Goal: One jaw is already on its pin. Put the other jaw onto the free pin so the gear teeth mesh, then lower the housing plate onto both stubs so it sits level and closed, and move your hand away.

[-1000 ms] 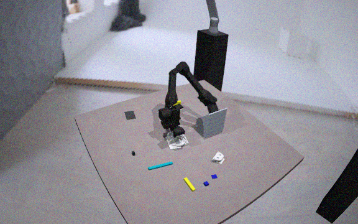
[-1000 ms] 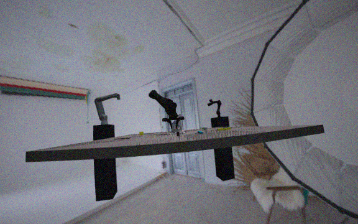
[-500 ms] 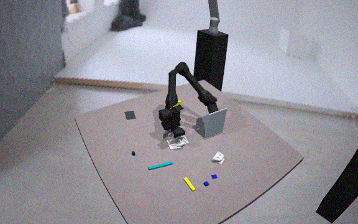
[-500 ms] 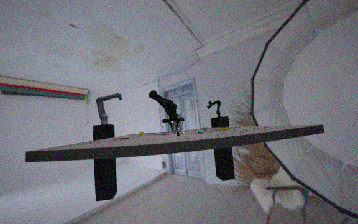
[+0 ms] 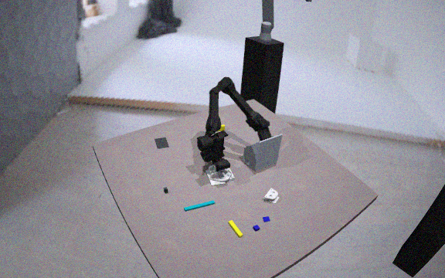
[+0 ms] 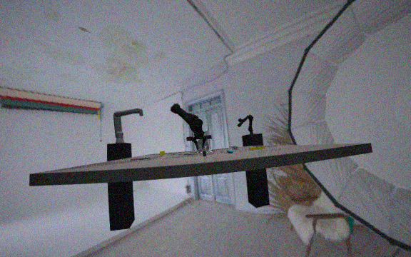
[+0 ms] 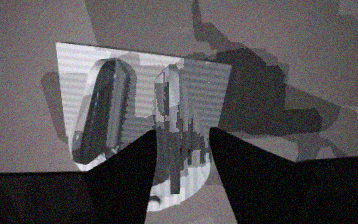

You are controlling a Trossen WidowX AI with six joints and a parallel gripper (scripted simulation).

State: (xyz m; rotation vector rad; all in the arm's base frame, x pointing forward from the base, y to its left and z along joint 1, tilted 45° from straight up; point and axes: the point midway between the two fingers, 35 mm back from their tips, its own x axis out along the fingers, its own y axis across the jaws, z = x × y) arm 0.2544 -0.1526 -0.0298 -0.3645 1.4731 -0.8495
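Note:
The pale base plate [image 5: 213,182] [image 7: 207,90] lies on the table beneath my gripper [image 7: 183,131] [image 6: 202,149]. One jaw [image 7: 102,117] stands over the left half of the base plate in the wrist view. My gripper is shut on the other jaw [image 7: 169,97], a pale upright piece over the middle of the base plate, beside the first. The pins and gear teeth cannot be made out, so I cannot tell whether the held jaw is seated or meshed. A small white piece with dark holes [image 5: 271,194], which looks like the housing plate, rests tilted away from the base plate.
A large grey block [image 5: 265,154] stands near the base plate. A teal bar [image 5: 199,205], a yellow bar [image 5: 235,228], two blue pieces [image 5: 256,228] [image 5: 266,218] and a small black block [image 5: 165,190] lie around. A dark square [image 5: 161,143] lies on the far left.

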